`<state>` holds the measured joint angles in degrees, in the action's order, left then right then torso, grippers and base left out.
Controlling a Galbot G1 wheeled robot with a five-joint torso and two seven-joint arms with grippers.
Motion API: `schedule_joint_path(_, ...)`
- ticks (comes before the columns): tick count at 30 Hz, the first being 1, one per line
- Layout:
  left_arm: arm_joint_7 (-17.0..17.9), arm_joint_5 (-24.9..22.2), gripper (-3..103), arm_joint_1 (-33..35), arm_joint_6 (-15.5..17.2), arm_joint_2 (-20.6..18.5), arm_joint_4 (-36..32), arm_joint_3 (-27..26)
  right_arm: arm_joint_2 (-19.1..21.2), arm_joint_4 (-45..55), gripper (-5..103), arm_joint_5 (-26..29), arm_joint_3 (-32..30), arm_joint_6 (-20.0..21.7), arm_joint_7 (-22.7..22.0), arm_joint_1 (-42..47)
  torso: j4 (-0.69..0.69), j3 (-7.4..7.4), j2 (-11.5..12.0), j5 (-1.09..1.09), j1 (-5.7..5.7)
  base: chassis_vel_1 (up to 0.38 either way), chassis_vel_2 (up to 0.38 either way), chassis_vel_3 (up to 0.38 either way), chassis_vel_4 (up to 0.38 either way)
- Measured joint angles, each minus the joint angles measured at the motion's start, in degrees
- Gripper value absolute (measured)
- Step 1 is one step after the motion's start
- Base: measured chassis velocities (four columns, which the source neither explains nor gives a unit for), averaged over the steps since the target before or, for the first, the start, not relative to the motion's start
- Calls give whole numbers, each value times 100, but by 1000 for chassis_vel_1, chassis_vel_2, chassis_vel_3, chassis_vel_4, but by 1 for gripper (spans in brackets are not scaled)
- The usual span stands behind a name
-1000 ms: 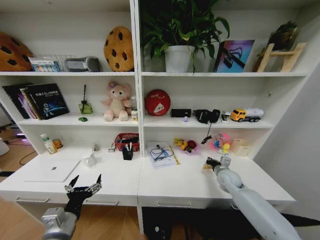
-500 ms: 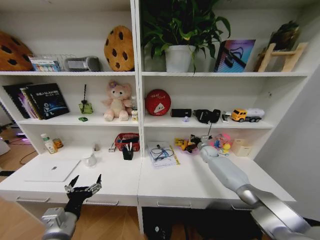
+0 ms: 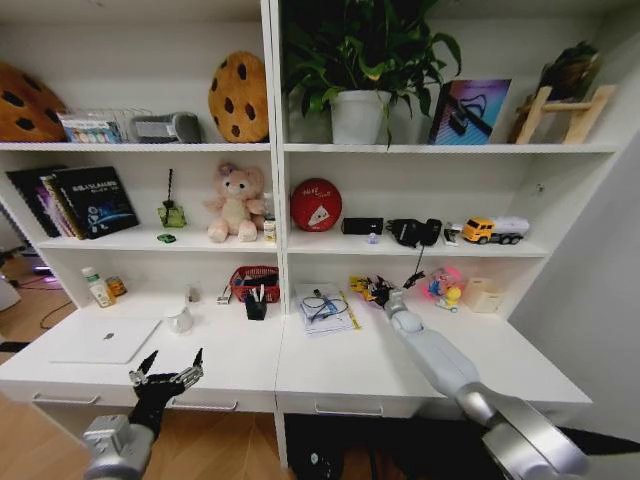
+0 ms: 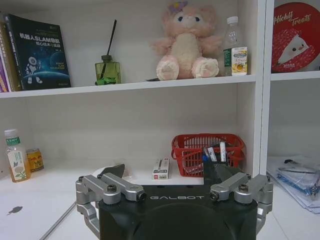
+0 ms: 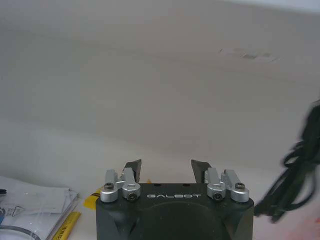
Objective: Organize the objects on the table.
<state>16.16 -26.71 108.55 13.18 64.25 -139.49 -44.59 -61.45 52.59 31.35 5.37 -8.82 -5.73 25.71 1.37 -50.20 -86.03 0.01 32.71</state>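
Observation:
On the long white table (image 3: 330,365), my right gripper (image 3: 378,290) reaches to the back wall beside a heap of small yellow and red toys (image 3: 362,287). In the right wrist view the right gripper (image 5: 166,167) is open with nothing between its fingers, facing the white wall. A yellow piece (image 5: 70,225) and papers (image 5: 30,200) lie beside it. My left gripper (image 3: 165,372) hangs open off the desk's front edge, near the silver laptop (image 3: 105,340). A green-labelled bottle (image 3: 97,288) stands at the back left. Pens sit in a black holder (image 3: 256,303).
A red basket (image 4: 207,150) and a white cup (image 3: 180,320) stand behind the laptop. Papers with a coiled cable (image 3: 325,307) lie mid-desk. Pink toys (image 3: 443,285) and a cream-coloured box sit back right. A black cable (image 5: 295,165) hangs near the right gripper. Shelves overhang the desk.
My right arm has swung left and back, from the right front of the desk to the toys at the wall. The left arm has not moved.

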Motion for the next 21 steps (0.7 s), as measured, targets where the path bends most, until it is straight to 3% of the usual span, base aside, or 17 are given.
schedule_joint_path(2,0,0,100,0,0,0,0,0,487,1037,65,29,-207,277,-388,529,3,0,0,0,0,0,0,0,0)
schedule_joint_path(3,-1,0,100,0,0,0,0,1,841,1910,71,22,-427,496,-902,1012,3,2,-1,-4,-2,0,0,0,0)
schedule_joint_path(4,-1,0,100,0,0,0,0,1,841,1910,71,22,-427,496,-902,1012,3,2,-1,-4,-2,0,0,0,0)
schedule_joint_path(5,-2,0,100,0,0,0,0,1,1108,2536,76,-118,-769,541,-1139,1545,-2,1,-1,1,-2,0,0,0,0)
schedule_joint_path(7,1,0,100,-1,0,0,0,0,1290,2956,82,-209,-1141,587,-1151,2023,-3,1,0,2,-1,0,0,0,0)
schedule_joint_path(9,1,0,100,-1,0,0,0,0,1644,4000,92,-164,-2089,736,-1148,3148,5,1,-1,4,-1,0,0,0,0)
schedule_joint_path(10,1,0,100,-1,0,0,0,0,1644,4000,92,-164,-2089,736,-1148,3148,5,1,-1,4,-1,0,0,0,0)
schedule_joint_path(12,2,0,100,0,0,-1,0,0,1889,5070,99,99,-3056,965,-1108,4344,4,2,-2,-6,-3,0,0,0,0)
schedule_joint_path(14,-2,0,100,-1,0,0,0,0,1928,5777,100,142,-3980,1002,-850,5464,0,1,-1,2,-2,0,0,0,0)
schedule_joint_path(15,-2,0,100,-1,0,0,0,0,1928,5777,100,142,-3980,1002,-850,5464,0,1,-1,2,-2,0,0,0,0)
schedule_joint_path(16,-2,0,100,0,0,0,0,0,1840,6110,100,84,-4497,920,-685,6053,-4,2,-1,0,-2,0,0,0,0)
schedule_joint_path(18,1,0,100,0,0,-1,0,0,1567,6670,100,33,-5175,784,-512,7063,3,2,-2,-3,-2,0,0,0,0)
schedule_joint_path(21,-1,0,100,-1,0,0,0,1,1221,7226,100,-73,-5451,724,-468,7838,4,1,-2,-2,-2,0,0,0,0)
